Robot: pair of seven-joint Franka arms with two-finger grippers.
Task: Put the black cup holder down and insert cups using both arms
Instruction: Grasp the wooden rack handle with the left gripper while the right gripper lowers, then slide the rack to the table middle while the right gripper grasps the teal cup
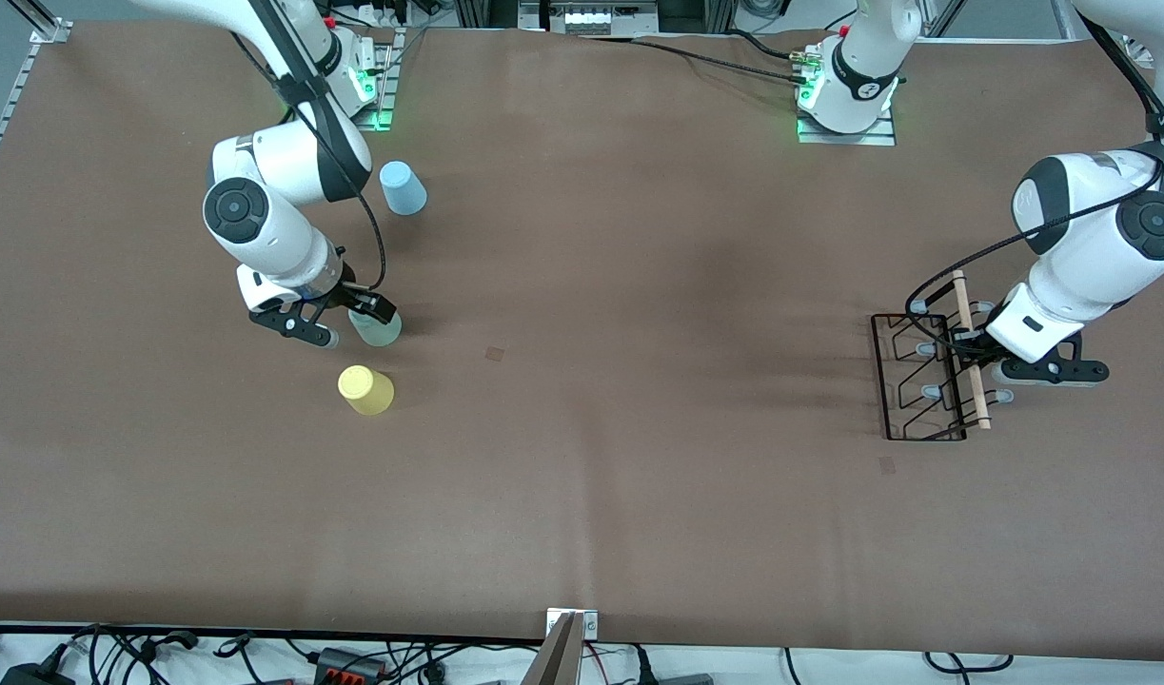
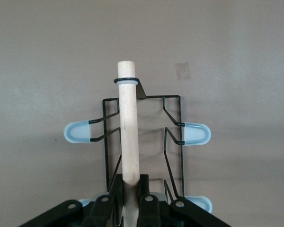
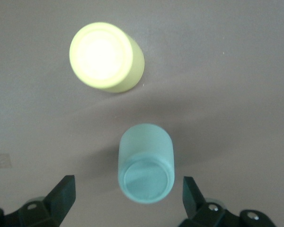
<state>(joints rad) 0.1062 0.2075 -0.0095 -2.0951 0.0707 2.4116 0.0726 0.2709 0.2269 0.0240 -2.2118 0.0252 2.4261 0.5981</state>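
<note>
The black cup holder [image 1: 910, 381] stands toward the left arm's end of the table. My left gripper [image 1: 972, 354] is shut on its wooden rod [image 1: 970, 333]. The rod [image 2: 128, 137] runs out from between the fingers [image 2: 114, 189], with wire loops and blue-tipped pegs [image 2: 195, 134] on both sides. The mint green cup [image 1: 377, 328] stands toward the right arm's end. My right gripper [image 1: 351, 322] is open and still above it. The cup [image 3: 146, 163] sits below the fingers [image 3: 61, 194] without touching. The yellow cup [image 1: 365, 390] [image 3: 106, 56] is nearer the camera, the light blue cup [image 1: 403, 187] farther.
The brown table cover [image 1: 620, 428] spreads wide between the two arms. Small tape marks lie on the cover near the middle [image 1: 496, 353] and near the holder [image 1: 886, 464]. Cables run along the table's near edge [image 1: 353, 656].
</note>
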